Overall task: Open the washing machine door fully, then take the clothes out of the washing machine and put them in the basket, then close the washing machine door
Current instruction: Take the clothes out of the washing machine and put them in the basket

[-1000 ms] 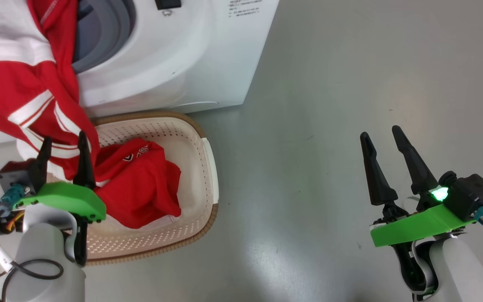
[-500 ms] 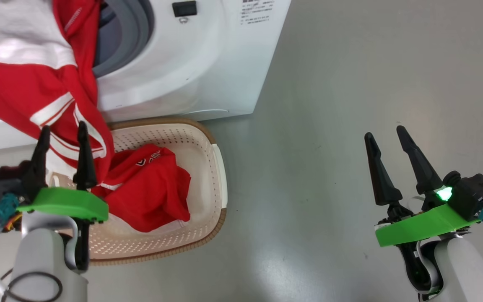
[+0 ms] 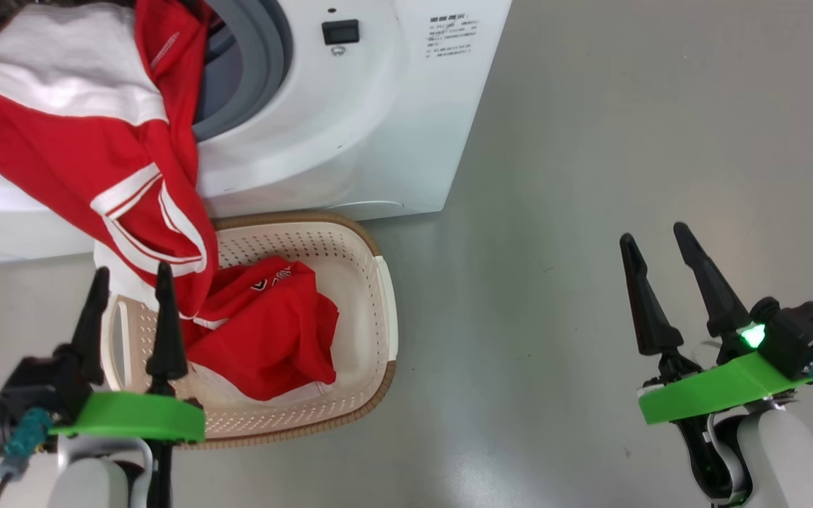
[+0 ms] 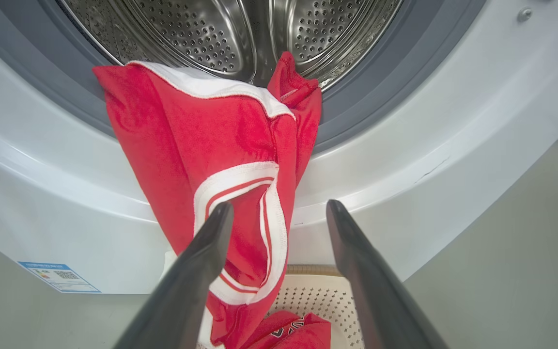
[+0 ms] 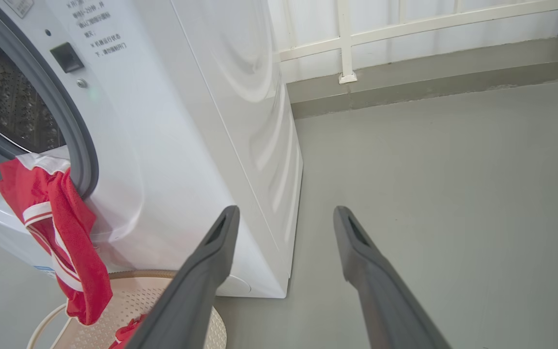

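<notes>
A red garment (image 3: 96, 162) hangs out of the washer (image 3: 350, 106), its tail over the basket (image 3: 382, 296). The left gripper (image 3: 131, 271) sits just before it, fingers wide and empty. Best to pinch high near the seal (image 3: 265, 63), lift free, then lower. The right gripper (image 3: 653, 234) idles, fingers wide, empty.

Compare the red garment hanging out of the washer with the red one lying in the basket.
The hanging garment drapes over the washing machine seal, stretched long; the basket garment lies crumpled in the basket. The hanging garment shows wide white bands; the basket garment shows small white print. Both are red.
</notes>
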